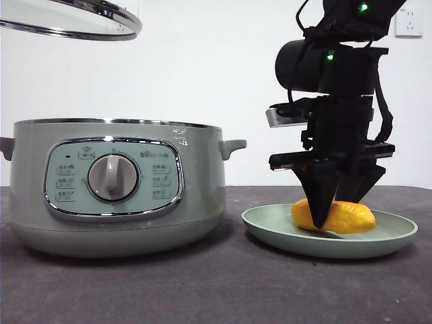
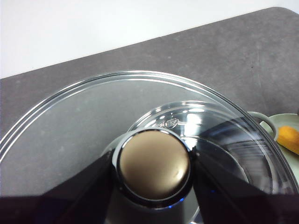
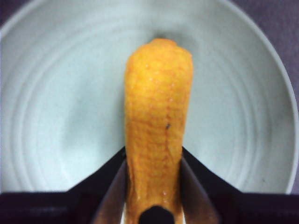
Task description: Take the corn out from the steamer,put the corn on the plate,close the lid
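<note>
The corn [image 1: 347, 217], a stubby yellow-orange cob, lies on its side in the pale green plate [image 1: 270, 226] at the right. My right gripper [image 1: 335, 214] comes down from above, and its black jaws press both sides of the cob [image 3: 159, 121] over the plate [image 3: 56, 116]. The sage-green steamer [image 1: 196, 182] stands uncovered at the left. High above it hangs the glass lid [image 1: 74, 17], tilted. In the left wrist view my left gripper [image 2: 153, 172] is shut on the knob of the lid [image 2: 70, 126].
A dark grey tabletop [image 1: 223, 290] runs under the pot and the plate, with a narrow gap between them. The steamer's side handle [image 1: 233, 145] points towards the plate. A white wall stands behind, with a socket [image 1: 409, 20] at the upper right.
</note>
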Action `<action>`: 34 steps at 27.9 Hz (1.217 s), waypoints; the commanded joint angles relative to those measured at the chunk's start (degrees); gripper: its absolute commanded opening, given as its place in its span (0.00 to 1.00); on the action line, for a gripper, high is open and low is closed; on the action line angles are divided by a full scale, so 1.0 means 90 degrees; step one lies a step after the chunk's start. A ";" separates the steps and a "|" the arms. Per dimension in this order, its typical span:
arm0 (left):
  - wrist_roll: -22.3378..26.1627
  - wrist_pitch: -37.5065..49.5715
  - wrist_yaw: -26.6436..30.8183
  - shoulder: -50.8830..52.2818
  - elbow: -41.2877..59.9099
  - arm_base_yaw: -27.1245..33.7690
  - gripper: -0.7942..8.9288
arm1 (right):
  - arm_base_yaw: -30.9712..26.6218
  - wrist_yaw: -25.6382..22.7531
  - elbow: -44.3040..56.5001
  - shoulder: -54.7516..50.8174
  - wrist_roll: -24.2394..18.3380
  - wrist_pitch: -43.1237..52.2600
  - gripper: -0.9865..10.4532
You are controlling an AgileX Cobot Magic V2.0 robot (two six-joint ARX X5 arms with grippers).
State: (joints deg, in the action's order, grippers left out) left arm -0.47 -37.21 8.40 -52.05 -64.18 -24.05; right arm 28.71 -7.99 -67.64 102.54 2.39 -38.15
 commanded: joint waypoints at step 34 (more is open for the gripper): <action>-0.0333 0.1800 -0.0964 -0.2125 -0.0087 -0.0231 0.07 | 0.0012 0.0010 0.0153 -0.3701 0.0114 -0.0692 0.33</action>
State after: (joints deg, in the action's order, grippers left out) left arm -3.05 -23.81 -0.12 -71.16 -64.18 -25.82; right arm 28.86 -7.70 -66.52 69.47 2.81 -44.29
